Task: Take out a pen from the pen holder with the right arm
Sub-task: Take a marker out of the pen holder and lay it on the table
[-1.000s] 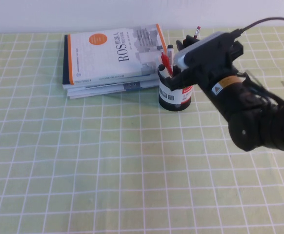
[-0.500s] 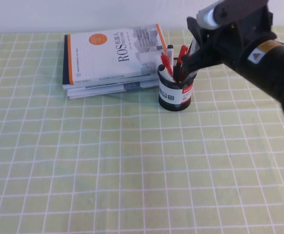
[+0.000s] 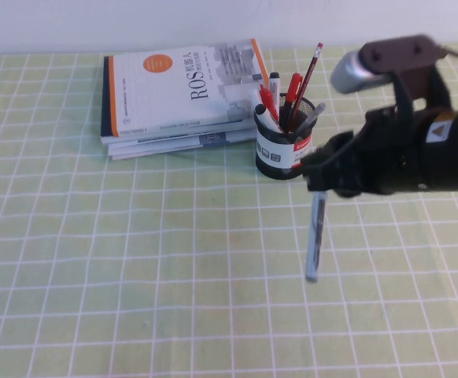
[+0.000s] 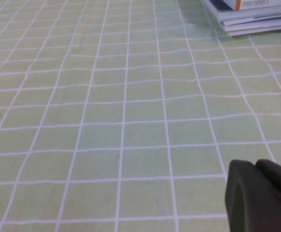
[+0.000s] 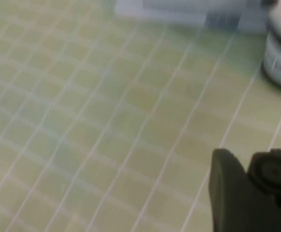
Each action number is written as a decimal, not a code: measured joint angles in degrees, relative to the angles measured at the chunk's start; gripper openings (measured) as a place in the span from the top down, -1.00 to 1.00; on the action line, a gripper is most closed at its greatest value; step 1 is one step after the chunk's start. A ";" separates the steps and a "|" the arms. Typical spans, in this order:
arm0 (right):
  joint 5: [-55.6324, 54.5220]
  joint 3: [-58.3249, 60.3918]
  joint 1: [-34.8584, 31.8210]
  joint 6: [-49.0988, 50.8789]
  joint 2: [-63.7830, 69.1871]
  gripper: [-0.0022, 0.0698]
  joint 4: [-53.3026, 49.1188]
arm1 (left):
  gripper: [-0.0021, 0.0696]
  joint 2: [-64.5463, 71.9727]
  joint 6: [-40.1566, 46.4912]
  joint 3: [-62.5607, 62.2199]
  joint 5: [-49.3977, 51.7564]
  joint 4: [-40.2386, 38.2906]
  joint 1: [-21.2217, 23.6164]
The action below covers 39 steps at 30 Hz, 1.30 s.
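Now we have the pen clear of the holder, dangling from the right gripper clamped on its top; next, we'd probably lower it gently. Left gripper hovers low over the cloth.

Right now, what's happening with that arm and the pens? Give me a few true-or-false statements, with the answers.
1. The right gripper is shut on a pen that hangs down in front of the pen holder, outside it. True.
2. The pen holder is empty. False: red pens and others stand in it.
3. The pen holder lies tipped over. False: it stands upright beside the stack of books.
4. The left gripper hangs above the checked tablecloth, apart from the books. True.
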 joint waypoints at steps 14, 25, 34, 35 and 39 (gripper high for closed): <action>21.30 -16.12 -2.58 15.49 19.87 0.66 -7.86 | 0.96 0.00 0.00 0.00 0.00 0.00 0.00; 16.83 -16.79 -6.22 17.26 29.79 0.66 -6.77 | 0.96 0.00 0.00 0.00 0.00 0.00 0.00; 10.68 -16.91 -6.26 17.40 34.08 0.67 -5.89 | 0.96 0.00 0.00 0.00 0.00 0.00 0.00; 10.18 -16.91 -6.26 17.40 34.38 0.67 -5.77 | 0.96 0.00 0.00 0.00 0.00 0.00 0.00; 9.20 -16.91 -6.26 17.40 35.33 0.67 -5.56 | 0.96 0.00 0.00 0.00 0.00 0.00 0.00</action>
